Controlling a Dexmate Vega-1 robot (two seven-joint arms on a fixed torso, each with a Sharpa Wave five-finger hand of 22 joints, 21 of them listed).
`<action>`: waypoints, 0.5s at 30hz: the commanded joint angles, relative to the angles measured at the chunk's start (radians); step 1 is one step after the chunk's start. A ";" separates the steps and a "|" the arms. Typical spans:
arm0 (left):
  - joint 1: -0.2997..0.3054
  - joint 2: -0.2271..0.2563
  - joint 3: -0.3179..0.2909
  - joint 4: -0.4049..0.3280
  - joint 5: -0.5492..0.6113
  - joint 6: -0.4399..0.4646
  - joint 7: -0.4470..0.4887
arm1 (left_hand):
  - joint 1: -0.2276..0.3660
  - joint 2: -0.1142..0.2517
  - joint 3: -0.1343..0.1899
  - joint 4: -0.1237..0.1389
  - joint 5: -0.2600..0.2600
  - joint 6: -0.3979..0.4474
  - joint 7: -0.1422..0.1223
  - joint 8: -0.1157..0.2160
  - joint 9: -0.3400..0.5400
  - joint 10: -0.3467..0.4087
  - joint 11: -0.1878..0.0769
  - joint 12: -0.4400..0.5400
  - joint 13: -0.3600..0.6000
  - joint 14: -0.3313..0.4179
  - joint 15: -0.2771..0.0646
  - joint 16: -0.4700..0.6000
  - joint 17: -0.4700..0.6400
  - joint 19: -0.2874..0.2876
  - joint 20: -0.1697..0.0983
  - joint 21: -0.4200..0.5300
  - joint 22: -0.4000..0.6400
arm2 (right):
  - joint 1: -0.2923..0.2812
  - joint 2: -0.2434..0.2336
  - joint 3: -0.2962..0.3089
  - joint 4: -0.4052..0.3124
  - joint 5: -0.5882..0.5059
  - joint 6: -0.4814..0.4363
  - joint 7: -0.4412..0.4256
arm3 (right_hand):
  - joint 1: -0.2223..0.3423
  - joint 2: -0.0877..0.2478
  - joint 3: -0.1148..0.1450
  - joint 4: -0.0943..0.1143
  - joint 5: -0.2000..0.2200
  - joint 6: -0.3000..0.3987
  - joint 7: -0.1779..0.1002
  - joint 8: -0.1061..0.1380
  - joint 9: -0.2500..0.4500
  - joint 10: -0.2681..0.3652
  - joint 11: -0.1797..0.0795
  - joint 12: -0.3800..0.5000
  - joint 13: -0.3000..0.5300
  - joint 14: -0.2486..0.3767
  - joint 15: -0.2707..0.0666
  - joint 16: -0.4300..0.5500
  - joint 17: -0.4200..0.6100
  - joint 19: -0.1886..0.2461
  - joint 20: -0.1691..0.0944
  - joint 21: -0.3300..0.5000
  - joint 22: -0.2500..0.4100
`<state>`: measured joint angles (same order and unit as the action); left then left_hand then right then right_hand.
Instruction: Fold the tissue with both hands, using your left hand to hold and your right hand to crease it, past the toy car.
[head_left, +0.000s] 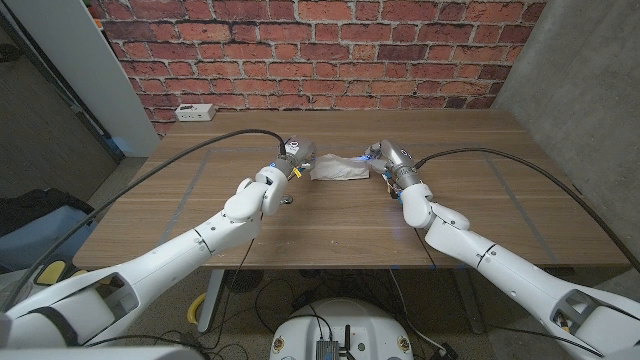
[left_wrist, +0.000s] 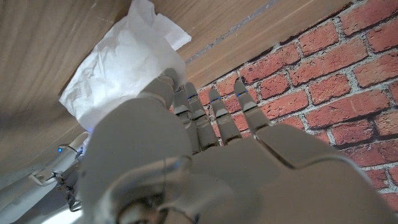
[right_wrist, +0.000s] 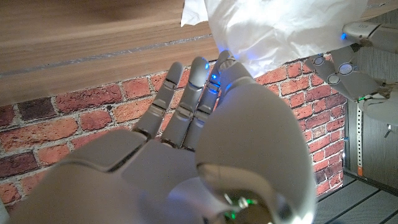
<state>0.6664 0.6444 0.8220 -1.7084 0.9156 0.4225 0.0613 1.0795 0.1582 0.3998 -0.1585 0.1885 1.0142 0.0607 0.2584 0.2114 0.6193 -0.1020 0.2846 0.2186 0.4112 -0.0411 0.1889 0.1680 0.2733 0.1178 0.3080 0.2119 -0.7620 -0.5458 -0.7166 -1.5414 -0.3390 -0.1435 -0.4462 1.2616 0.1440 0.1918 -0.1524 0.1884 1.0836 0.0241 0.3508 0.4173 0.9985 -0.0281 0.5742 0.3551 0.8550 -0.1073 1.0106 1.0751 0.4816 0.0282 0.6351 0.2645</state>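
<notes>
While the wooden bench (head_left: 340, 215) stretched out before a red brick wall (head_left: 320, 45), both arms reached in from the near corners toward its middle. From the head view the whole layout was plain: the white tissue (head_left: 338, 169) was held up above the bench between the two robot hands, with the left robot hand (head_left: 292, 158) at its left end and the right robot hand (head_left: 383, 160) at its right end. A small white box (head_left: 195, 112) sat at the far left edge of the bench, well apart from the tissue.

That view was too small to show the fingers. The left wrist view brought them close: the left robot hand (left_wrist: 186, 134) had its fingers (left_wrist: 219, 115) extended side by side and slightly apart, holding the tissue (left_wrist: 124, 65), whose crumpled edge lay just past the thumb.

The right wrist view showed the right robot hand (right_wrist: 205, 118) likewise with fingers (right_wrist: 186, 93) straight and slightly spread, the tissue (right_wrist: 280, 28) just beyond the thumb side and the other arm's hand beside it. Both robot hands held the tissue by its ends.
</notes>
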 joint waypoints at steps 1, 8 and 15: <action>-0.039 -0.020 0.033 0.067 -0.022 0.016 0.020 | 0.004 -0.007 0.009 -0.002 0.002 0.007 0.003 -0.003 0.002 0.010 0.003 -0.001 0.003 0.011 -0.049 0.001 0.001 0.008 0.000 0.008 0.002 | 0.054 0.023 -0.035 0.062 -0.020 0.013 0.005 | -0.015 0.005 0.002 0.007 -0.001 0.001 -0.012 -0.007 0.000 0.012 0.014 0.112 0.247 -0.008 -0.094 0.006 0.000 -0.004 -0.003 0.012 0.000; -0.057 -0.031 0.050 0.105 -0.032 0.020 0.043 | 0.004 -0.006 0.010 -0.002 0.002 0.005 0.003 -0.008 0.002 0.013 0.002 -0.001 0.004 0.015 -0.048 0.002 0.001 0.010 0.001 0.010 0.003 | 0.078 0.040 -0.051 0.095 -0.028 0.005 0.004 | -0.018 0.006 0.001 0.007 -0.001 0.001 -0.018 -0.011 -0.006 0.007 0.008 0.109 0.242 -0.014 -0.098 0.008 -0.006 -0.007 -0.002 0.019 -0.002; -0.077 -0.043 0.068 0.143 -0.040 0.017 0.068 | 0.000 -0.001 0.012 0.003 0.002 -0.006 -0.007 -0.016 0.003 0.017 0.006 -0.002 0.004 0.026 -0.052 0.004 0.003 0.011 0.002 0.013 0.004 | 0.100 0.054 -0.068 0.126 -0.033 -0.012 0.013 | -0.021 0.007 0.000 0.008 0.000 -0.005 -0.023 -0.016 -0.012 0.000 0.004 0.106 0.237 -0.018 -0.099 0.009 -0.013 -0.008 -0.004 0.026 -0.004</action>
<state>0.6193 0.6191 0.8638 -1.6216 0.8895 0.4379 0.0974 1.0795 0.1582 0.4079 -0.1586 0.1885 1.0141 0.0607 0.2484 0.2120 0.6298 -0.0981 0.2847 0.2211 0.4256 -0.0447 0.1888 0.1681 0.2732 0.1178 0.3124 0.2118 -0.6981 -0.5132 -0.7584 -1.4630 -0.3613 -0.1359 -0.4417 1.2483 0.1490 0.1919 -0.1526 0.1886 1.0785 0.0048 0.3397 0.4058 0.9984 -0.0281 0.5742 0.3551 0.8426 -0.1018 1.0106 1.0600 0.4768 0.0232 0.6547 0.2599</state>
